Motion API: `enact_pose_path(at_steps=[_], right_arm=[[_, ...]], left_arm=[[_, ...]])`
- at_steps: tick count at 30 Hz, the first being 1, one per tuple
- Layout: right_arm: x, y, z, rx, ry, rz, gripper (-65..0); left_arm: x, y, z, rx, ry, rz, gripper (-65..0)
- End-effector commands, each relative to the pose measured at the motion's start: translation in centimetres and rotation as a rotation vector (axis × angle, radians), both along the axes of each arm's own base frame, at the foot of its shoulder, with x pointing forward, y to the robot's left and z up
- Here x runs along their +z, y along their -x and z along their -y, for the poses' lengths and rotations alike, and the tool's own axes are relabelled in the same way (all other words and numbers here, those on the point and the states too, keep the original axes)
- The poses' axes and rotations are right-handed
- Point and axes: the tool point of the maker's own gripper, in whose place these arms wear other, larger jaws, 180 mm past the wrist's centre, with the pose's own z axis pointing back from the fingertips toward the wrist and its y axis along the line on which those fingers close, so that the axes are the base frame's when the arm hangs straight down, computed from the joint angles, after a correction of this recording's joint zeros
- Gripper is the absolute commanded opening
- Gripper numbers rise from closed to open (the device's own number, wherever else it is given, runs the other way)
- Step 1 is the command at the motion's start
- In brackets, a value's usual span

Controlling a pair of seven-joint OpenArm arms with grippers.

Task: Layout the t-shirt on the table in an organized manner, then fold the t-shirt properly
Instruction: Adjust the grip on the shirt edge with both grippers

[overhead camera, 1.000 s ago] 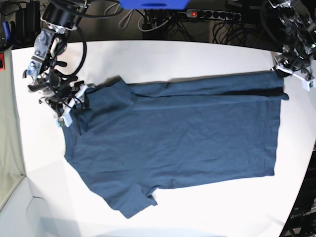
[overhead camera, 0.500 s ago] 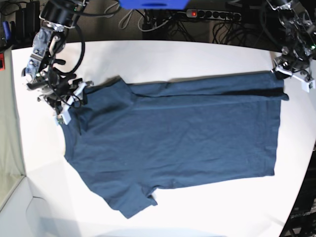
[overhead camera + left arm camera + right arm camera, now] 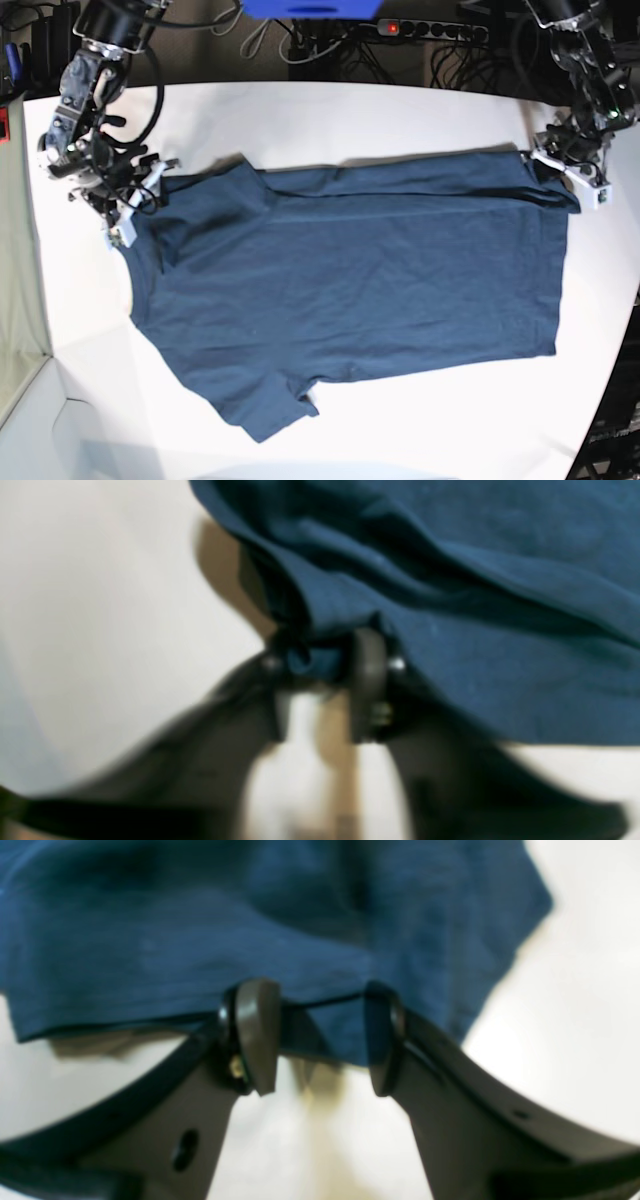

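While t-shirt [image 3: 350,270] lies flat, left gripper [image 3: 325,665] pinches its hem.

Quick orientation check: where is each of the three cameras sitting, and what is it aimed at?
Base: overhead, looking down on the table and spread t-shirt; both arms show at the shirt's ends.
Left wrist: behind the left claw, close and blurred, pinching a bunched shirt edge.
Right wrist: behind the right claw, its fingers apart around a shirt edge.
Shared: the shirt and white table appear in all three views.

Left claw [image 3: 325,667] pinched nearly closed; right claw [image 3: 320,1040] spread wide.
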Motion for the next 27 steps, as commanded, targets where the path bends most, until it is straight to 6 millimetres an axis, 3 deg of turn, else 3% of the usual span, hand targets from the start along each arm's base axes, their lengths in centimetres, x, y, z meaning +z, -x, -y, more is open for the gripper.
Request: enact_pose_path(at_steps=[1,2,11,24,27], right_arm=[[1.4,-1.0,1.0,-0.010,0.014,0.051,-36.4],[1.6,-1.1,1.5,-0.023,0.016,0.057,-36.4],[2.0,-0.4,4.9,-0.108,0.042,0.062,-36.2],[1.9,-0.5,4.6,-0.104,0.034,0.064,-36.3],[0.8,-0.3,4.3,-0.107,0.010,0.037,-36.3]], left_arm=[[0.9,-0.4,-0.7,-0.003,-0.019,0.024,-61.7],[0.9,-0.4,-0.7,-0.004,-0.020,0.021,-65.0],[0.9,-0.3,-0.9,-0.005,-0.024,0.018,-64.9],[1.0,-0.5,-0.9,-0.005,-0.024,0.022,-64.9],[1.0,-0.5,-0.9,-0.005,-0.024,0.022,-64.9]])
